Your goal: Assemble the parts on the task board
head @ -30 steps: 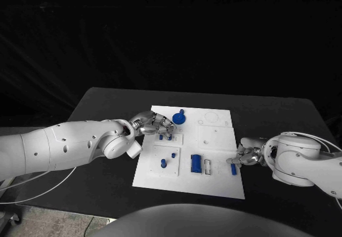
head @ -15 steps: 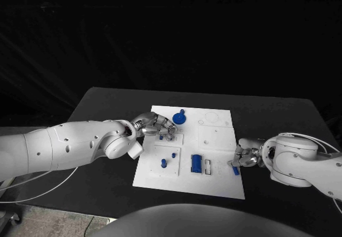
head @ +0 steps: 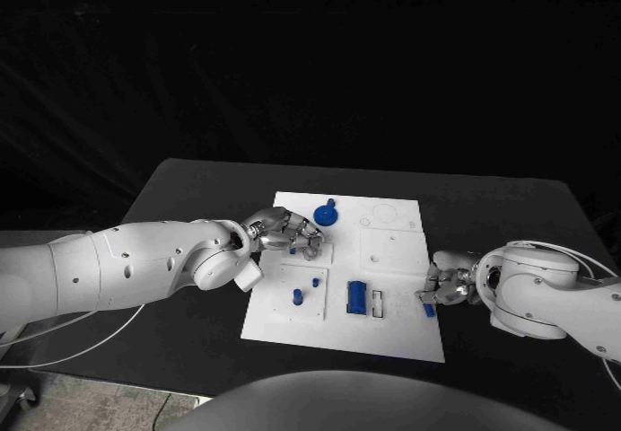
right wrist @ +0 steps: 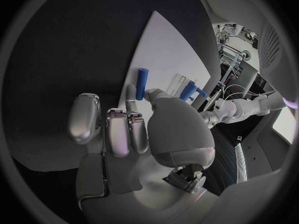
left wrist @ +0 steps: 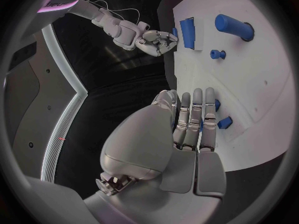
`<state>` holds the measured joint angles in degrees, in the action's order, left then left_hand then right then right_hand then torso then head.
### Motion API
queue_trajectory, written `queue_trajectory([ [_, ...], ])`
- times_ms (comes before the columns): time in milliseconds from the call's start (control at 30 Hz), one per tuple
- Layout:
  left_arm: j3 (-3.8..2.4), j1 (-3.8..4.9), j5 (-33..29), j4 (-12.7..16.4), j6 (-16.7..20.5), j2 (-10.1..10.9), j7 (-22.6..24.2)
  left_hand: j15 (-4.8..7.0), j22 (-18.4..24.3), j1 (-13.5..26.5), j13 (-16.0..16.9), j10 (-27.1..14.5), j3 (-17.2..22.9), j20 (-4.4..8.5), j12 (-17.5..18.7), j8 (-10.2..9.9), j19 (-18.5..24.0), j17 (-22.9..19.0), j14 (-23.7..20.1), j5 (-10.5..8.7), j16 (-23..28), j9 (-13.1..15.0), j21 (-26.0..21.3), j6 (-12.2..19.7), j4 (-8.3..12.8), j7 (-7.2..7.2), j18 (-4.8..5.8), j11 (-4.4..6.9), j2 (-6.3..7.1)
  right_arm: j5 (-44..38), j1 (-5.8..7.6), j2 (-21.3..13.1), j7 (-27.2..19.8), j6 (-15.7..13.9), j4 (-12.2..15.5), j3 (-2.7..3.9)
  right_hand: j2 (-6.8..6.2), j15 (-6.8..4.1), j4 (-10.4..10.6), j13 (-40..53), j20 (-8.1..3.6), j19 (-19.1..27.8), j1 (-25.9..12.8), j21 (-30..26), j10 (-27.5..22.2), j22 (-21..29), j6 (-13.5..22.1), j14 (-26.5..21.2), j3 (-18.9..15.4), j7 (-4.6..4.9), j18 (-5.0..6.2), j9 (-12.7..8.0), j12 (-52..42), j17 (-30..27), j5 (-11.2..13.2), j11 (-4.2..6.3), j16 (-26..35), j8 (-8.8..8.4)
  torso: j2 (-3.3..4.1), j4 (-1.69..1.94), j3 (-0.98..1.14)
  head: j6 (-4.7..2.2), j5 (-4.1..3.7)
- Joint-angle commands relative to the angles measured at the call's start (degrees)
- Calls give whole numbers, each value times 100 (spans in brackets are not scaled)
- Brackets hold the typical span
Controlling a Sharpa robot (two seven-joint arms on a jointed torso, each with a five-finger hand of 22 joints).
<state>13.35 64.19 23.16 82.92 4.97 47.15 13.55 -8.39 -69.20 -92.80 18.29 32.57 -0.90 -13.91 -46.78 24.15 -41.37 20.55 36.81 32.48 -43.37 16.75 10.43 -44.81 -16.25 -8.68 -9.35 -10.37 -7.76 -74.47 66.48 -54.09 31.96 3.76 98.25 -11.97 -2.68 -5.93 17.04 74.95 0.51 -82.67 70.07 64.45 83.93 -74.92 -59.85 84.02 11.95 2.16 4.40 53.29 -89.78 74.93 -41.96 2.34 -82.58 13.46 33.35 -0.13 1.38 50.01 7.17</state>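
The white task board lies mid-table. My left hand rests over its far left part. Its straight fingers lie side by side, tips well above two small blue pieces that stand in the board. My right hand sits at the board's right edge with its fingers curled in. A blue pin is held between its thumb and fingertips. A blue block, two small pegs and a round blue knob are also on the board.
The black table surrounds the board, with bare room behind it and on both sides. A slotted white piece sits beside the blue block. My right hand also appears in the left wrist view, beyond the block.
My left hand has slid slightly nearer and to the right across the board's left part. The right hand and the blue pin have barely moved.
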Motion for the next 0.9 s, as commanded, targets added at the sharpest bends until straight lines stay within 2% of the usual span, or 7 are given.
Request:
queue_trajectory([
  [33,-4,-9,61,7,-152,-15,3,-7,-5,-58,-8,45,28,2,27,35,39,-10,25,34,-34,3,27,5,-7,-48,-24,15,6,46,-32,4,-78,-140,-30,-24,-68,34,-1420,1505,26,18,-215,14,607,-848,-5,400,1638,10,58,50,-22,479,280,-44,-5,39,5,0,1,-1,5],
  [200,-4,-11,65,36,-134,7,2,-7,-5,-58,-8,45,28,2,27,35,39,-10,25,34,-34,3,27,5,-7,-48,-24,15,6,54,-31,2,-175,-301,-24,-23,-124,38,-1513,1505,25,1,-376,57,607,-859,-29,406,1904,-2,52,97,-22,499,292,-34,-23,98,4,5,3,-1,8],
  [533,-4,-11,67,72,-92,51,6,-7,-5,-58,-8,45,28,2,27,35,39,-10,25,34,-34,3,27,5,-7,-48,-24,15,6,103,-4,-41,-307,-633,57,-22,-145,31,-1574,1505,19,-24,-461,126,607,-875,-42,403,2022,-11,40,143,-22,484,259,-25,-14,152,0,3,0,-1,14],
  [733,-4,-11,68,111,-50,89,28,-9,-13,-62,-13,56,39,2,28,37,44,-12,25,36,-34,2,27,6,-5,-51,-22,14,11,325,146,-161,-307,-778,250,-21,-154,30,-1584,1505,17,-31,-484,141,607,-879,-44,403,2037,-13,38,153,-22,484,260,-24,-15,164,2,1,0,-1,8],
  [900,-4,-11,68,124,-32,108,34,-9,-14,-63,-15,57,41,2,29,37,45,-13,24,37,-34,2,28,6,-4,-51,-22,13,14,889,273,-210,-298,-882,423,-21,-152,27,-1590,1505,15,-44,-515,178,607,-888,-45,411,2058,-16,31,166,-22,522,276,-21,-43,180,-4,3,2,-1,-11],
])
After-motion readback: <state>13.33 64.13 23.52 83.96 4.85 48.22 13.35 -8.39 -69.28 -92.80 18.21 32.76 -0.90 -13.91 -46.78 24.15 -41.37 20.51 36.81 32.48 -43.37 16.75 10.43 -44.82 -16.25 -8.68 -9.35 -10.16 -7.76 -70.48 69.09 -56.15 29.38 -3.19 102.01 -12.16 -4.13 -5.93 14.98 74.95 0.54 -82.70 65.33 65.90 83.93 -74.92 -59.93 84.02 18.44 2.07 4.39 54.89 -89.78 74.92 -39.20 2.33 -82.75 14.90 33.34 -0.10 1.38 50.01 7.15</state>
